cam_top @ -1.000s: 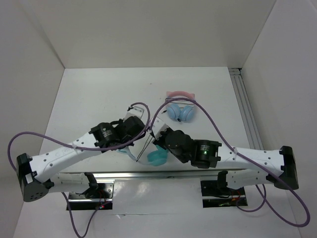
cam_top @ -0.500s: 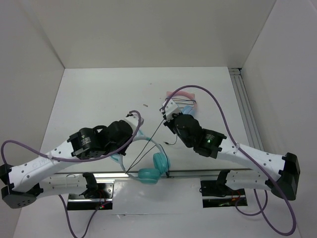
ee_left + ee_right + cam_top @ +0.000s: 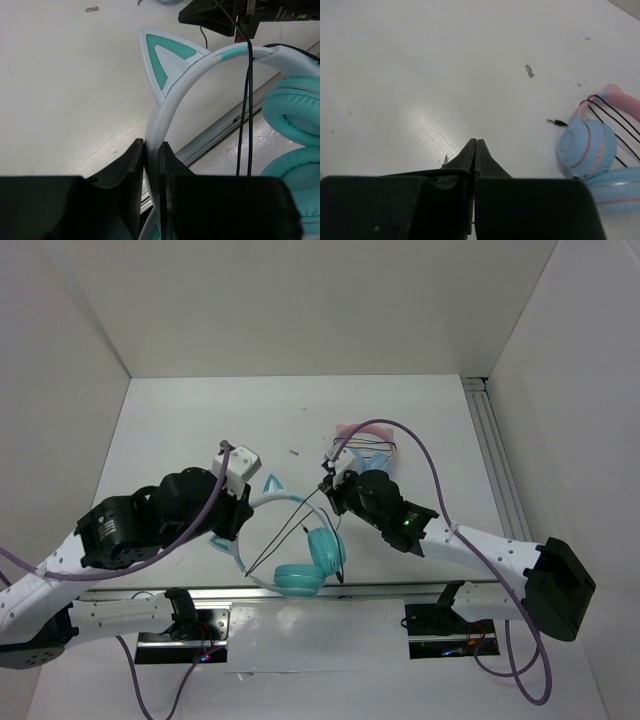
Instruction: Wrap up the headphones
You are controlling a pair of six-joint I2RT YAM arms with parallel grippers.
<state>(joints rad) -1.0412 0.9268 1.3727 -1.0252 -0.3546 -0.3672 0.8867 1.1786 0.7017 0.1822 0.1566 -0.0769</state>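
The teal headphones [image 3: 325, 548] hang in the air above the table, white headband arched up, both cups low on the right. My left gripper [image 3: 240, 528] is shut on the headband, below a cat ear [image 3: 165, 60]; in the left wrist view the jaws [image 3: 152, 146] pinch the white band. The thin black cable [image 3: 285, 530] runs in taut strands from the headphones up to my right gripper [image 3: 326, 485], which is shut on it. The right wrist view has the closed fingers [image 3: 475, 141] with the cable [image 3: 430, 173] looping over the left one and a plug tip [image 3: 445, 160] beside it.
A second pair with a pink headband and light-blue cups [image 3: 365, 455] lies just behind the right gripper, its cable wound round it and its plug [image 3: 555, 121] loose on the table. A small scrap [image 3: 293, 452] lies nearby. Metal rails run along the front [image 3: 330, 592] and right [image 3: 495, 450] edges.
My left arm has pulled back to the left and raised the headphones, turning the headband upward. The right gripper moved away from the front edge toward the pink pair, drawing the cable taut.
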